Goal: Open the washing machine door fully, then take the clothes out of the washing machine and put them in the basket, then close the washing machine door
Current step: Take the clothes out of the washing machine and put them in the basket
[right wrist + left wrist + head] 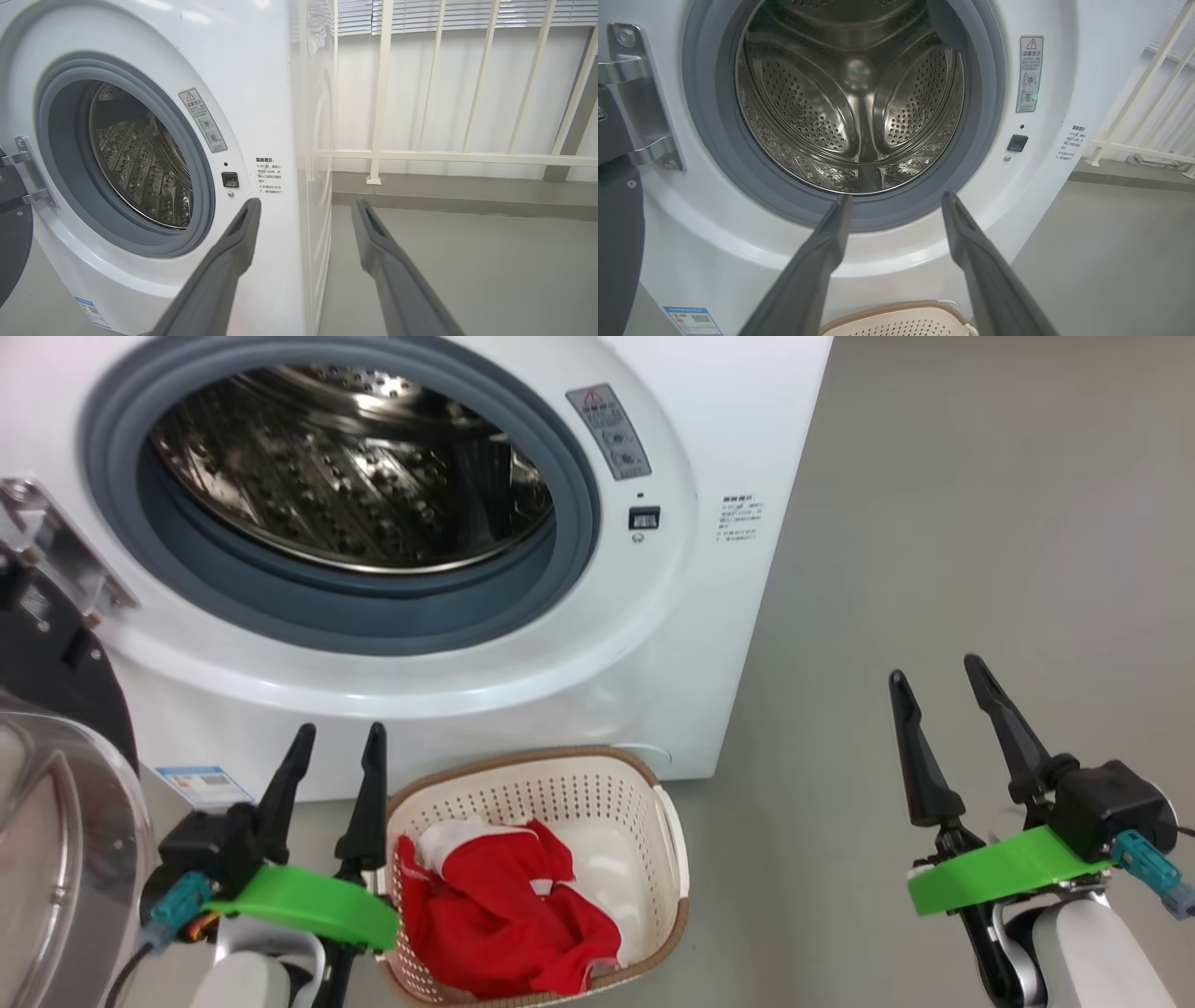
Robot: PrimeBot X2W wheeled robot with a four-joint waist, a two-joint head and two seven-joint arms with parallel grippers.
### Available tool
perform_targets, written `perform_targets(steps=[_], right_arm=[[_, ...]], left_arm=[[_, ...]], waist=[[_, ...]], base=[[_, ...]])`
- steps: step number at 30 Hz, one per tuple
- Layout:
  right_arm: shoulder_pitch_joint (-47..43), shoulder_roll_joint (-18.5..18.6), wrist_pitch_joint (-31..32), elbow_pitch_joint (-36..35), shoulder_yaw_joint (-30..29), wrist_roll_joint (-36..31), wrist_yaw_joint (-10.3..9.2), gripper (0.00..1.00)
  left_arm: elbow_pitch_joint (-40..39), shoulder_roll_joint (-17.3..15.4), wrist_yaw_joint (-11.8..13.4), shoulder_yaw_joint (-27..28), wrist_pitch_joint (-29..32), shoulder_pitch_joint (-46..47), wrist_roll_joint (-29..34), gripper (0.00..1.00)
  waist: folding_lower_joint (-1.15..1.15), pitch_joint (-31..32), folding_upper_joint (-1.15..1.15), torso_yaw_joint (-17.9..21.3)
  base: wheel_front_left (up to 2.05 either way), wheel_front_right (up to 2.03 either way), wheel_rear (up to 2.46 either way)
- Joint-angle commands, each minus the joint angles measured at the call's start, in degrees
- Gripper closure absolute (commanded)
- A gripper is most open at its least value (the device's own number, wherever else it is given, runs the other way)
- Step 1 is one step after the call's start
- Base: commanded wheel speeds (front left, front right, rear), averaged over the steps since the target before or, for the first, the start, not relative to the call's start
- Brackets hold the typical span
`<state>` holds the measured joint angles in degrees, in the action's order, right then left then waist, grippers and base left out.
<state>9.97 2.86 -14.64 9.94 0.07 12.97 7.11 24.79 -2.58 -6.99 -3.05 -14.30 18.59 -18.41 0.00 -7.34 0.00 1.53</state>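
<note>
Door [65, 840] hangs open at the frame's left edge. Drum [355, 476] of the washer [709, 616], upper left, appears empty. Clothes [504, 915] lie in the basket [597, 793], bottom centre, just before the washer. Unloading judged complete; closing the door remains. Left gripper [341, 733] and right gripper [935, 670]: fingers spread, holding nothing.

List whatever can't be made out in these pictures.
Washing machine door: head view, cut off by the left edge.
Basket floor: head view, partly covered by the clothes.
Printed labels on the washing machine: too small to read in every view.
Drum near bottom: head view, behind the gasket.
</note>
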Motion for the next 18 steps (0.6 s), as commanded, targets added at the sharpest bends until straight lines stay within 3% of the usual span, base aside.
perform_targets(steps=[1,9,18], right_arm=[[0.0,0.0,-0.4,-1.0,0.7,-0.6,0.37,0.00],[-2.1,0.0,-0.4,0.9,-0.4,-0.7,0.37,0.00],[-3.6,0.0,-0.4,3.0,-1.9,-0.7,0.37,0.00]], left_arm=[[-2.4,-0.9,0.5,2.4,-0.7,-0.5,1.2,0.00],[-9.7,-1.8,0.3,4.8,-0.7,-5.7,6.8,0.00],[-13.5,-1.1,0.2,7.3,-0.7,-10.2,8.0,0.00]], waist=[[0.00,1.8,0.00,-0.3],[0.00,4.7,0.00,0.0],[0.00,6.9,0.00,-0.3]], base=[[0.00,0.00,0.00],[0.00,0.00,0.00],[0.00,0.00,0.00]])
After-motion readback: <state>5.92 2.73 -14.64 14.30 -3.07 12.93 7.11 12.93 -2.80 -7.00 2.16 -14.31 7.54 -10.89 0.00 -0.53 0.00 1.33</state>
